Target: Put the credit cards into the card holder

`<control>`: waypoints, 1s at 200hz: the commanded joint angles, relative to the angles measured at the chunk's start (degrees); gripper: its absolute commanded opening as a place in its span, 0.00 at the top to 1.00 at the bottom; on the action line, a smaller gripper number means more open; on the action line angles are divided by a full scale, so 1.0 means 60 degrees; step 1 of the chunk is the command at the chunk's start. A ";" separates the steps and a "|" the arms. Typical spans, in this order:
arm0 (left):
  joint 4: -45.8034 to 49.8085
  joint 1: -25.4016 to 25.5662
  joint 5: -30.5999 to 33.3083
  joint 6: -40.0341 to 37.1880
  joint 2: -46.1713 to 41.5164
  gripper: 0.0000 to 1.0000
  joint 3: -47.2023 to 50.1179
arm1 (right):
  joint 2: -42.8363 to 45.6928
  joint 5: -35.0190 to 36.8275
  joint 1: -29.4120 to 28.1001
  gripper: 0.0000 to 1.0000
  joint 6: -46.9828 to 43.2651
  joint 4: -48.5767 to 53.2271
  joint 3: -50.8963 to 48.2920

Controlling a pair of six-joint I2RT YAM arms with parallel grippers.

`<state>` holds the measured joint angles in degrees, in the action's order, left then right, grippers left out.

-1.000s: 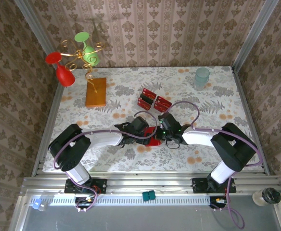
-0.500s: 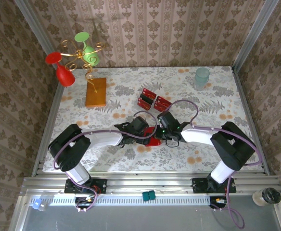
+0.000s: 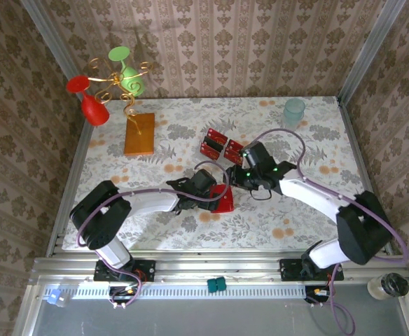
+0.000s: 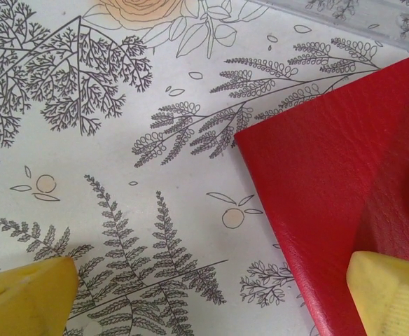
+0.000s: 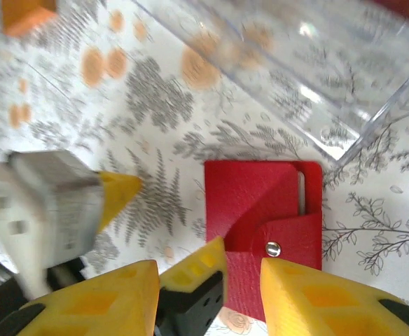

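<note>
The red card holder (image 3: 224, 201) lies on the floral cloth at the table's middle. Its flap with a metal snap (image 5: 273, 247) is folded partly over, and a pale pocket edge shows beside it. My left gripper (image 3: 213, 193) is open. One of its yellow fingertips (image 4: 390, 294) rests on the card holder (image 4: 330, 182), the other (image 4: 22, 297) on the cloth. My right gripper (image 5: 208, 283) hovers just above the card holder (image 5: 257, 203), open and holding nothing. The credit cards (image 3: 223, 145), red with black stripes, sit behind it.
A clear plastic tray (image 5: 295, 66) stands just beyond the holder. An orange-brown slab (image 3: 139, 133) lies at back left, under a gold stand with red and green glasses (image 3: 113, 80). A teal cup (image 3: 294, 112) is at back right.
My right gripper has opened and risen above the card holder. The left arm has stayed in place on the holder.
</note>
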<state>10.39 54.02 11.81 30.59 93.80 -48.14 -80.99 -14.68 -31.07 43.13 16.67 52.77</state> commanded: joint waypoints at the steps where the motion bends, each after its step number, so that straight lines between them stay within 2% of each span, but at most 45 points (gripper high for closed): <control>1: 0.0438 -0.0002 0.0007 -0.0282 -0.0619 0.00 -0.0303 | 0.0916 -0.0113 0.0400 0.51 -0.0280 0.0732 -0.0338; 24: 0.0769 -0.0160 0.0137 -0.0479 -0.1468 0.00 -0.0472 | 0.2008 -0.0029 0.0813 0.41 -0.0531 0.0778 -0.1101; 33: 0.0892 -0.0256 0.0188 -0.0552 -0.1903 0.00 -0.0497 | 0.2484 0.0122 0.0957 0.33 -0.0694 0.0947 -0.1356; 40: 0.0949 -0.0347 0.0210 -0.0594 -0.2279 0.00 -0.0495 | 0.2878 0.0241 0.1058 0.20 -0.0850 0.1063 -0.1552; 54: 0.1021 -0.0593 0.0305 -0.0643 -0.3043 0.00 -0.0375 | 0.3698 0.0649 0.1224 0.14 -0.1108 0.1376 -0.1879; 57: 0.1033 -0.0648 0.0340 -0.0652 -0.3263 0.00 -0.0340 | 0.3882 0.0766 0.1260 0.03 -0.1157 0.1466 -0.1945; 60: 0.1025 -0.0713 0.0369 -0.0659 -0.3452 0.00 -0.0297 | 0.4064 0.0931 0.1285 0.00 -0.1186 0.1545 -0.2001; 86: 0.1038 -0.1372 0.0865 -0.0697 -0.4998 0.00 0.0260 | 0.5652 0.2449 0.1420 0.00 -0.1443 0.2159 -0.2462; 112: 0.1106 -0.1998 0.1841 -0.0802 -0.6493 0.00 0.1043 | 0.6960 0.4854 0.1426 0.00 -0.1384 0.2302 -0.3070; 136: 0.0539 -0.2352 0.3109 -0.1831 -0.7751 0.00 0.2030 | 0.7814 0.7050 0.1417 0.00 -0.1147 0.1913 -0.3682; 154: -0.0046 -0.2784 0.3903 -0.2678 -0.8386 0.00 0.2683 | 0.8293 0.8344 0.1433 0.00 -0.1272 0.0736 -0.4452; 183: -0.1699 -0.3656 0.4299 -0.4416 -0.8612 0.00 0.3589 | 0.7778 1.0123 0.1648 0.00 -0.1824 -0.0782 -0.4948; 200: -0.2704 -0.4316 0.4313 -0.5116 -0.8292 0.00 0.3945 | 0.6776 1.0225 0.2038 0.00 -0.2347 -0.1681 -0.4876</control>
<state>5.23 32.40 33.71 10.37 42.65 -26.94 -34.74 35.86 -21.15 33.28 17.74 23.18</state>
